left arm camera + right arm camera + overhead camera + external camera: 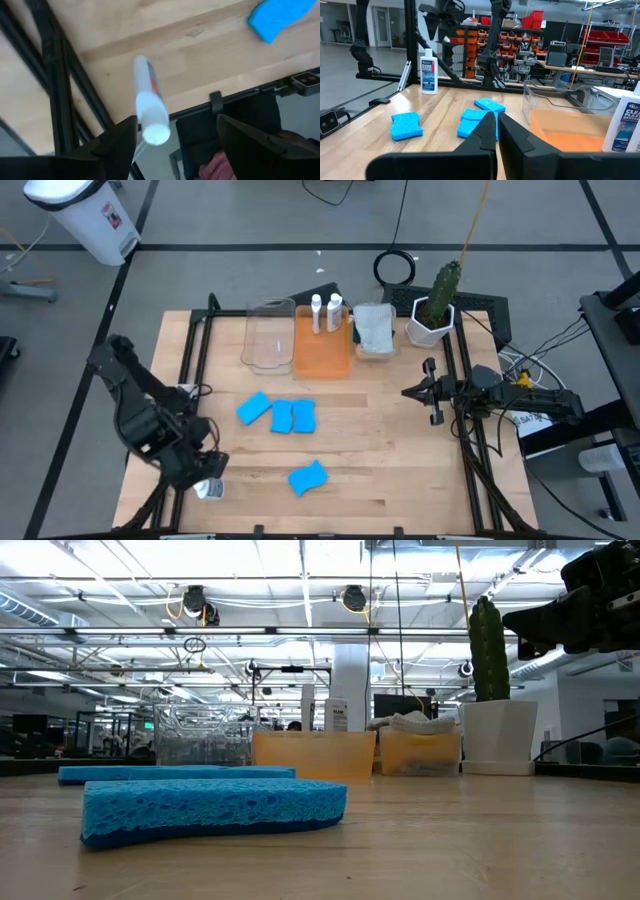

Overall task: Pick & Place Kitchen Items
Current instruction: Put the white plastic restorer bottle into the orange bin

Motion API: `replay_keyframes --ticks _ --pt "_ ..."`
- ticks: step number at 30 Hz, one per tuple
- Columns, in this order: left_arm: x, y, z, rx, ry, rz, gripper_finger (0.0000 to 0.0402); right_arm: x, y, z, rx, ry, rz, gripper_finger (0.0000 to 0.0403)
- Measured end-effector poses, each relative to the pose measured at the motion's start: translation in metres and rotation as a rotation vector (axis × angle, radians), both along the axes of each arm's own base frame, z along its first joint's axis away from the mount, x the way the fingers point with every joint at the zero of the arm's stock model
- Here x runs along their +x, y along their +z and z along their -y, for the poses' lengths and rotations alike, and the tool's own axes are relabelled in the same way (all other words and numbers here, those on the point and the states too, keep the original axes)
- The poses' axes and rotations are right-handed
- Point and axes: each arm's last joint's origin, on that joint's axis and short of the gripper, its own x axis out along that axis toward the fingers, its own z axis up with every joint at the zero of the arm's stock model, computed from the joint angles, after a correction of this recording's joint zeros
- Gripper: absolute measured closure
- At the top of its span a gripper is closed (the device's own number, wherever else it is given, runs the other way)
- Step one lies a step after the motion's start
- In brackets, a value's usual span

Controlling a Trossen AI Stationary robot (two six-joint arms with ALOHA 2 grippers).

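Standing at seven o'clock, a bottle (209, 489) sits between the left gripper's (207, 476) wide-apart fingers — untouched. Right gripper (432, 392), fingers together, waits at three o'clock.

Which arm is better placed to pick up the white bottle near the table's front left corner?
The left. Its end effector hangs right over that bottle, fingers open on either side of it. The right end effector waits shut near the table's right edge, far across.

We see four blue sponges (291, 417) lying flat mid-counter, two white bottles (325, 312) upright in back, another bottle (209, 488) upright at the front-left corner.
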Motion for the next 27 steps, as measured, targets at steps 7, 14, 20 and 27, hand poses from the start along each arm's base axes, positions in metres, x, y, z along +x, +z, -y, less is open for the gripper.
replay_keyframes --ticks 7,14,20,27 --pt "-0.004 -0.009 0.027 -0.028 0.102 -0.033 0.0124 0.0 0.0 0.0 0.0 0.0 0.0 0.0403" --pt "-0.003 -0.02 0.042 -0.004 0.151 -0.064 0.0124 0.0 0.0 0.0 0.0 0.0 0.0 0.0403" --pt "0.004 -0.033 0.052 0.055 0.128 -0.058 0.0124 0.0 0.0 0.0 0.0 0.0 0.0 0.0403" --pt "0.009 -0.045 0.059 0.109 0.126 -0.086 0.0124 0.0 0.0 0.0 0.0 0.0 0.0 0.0403"
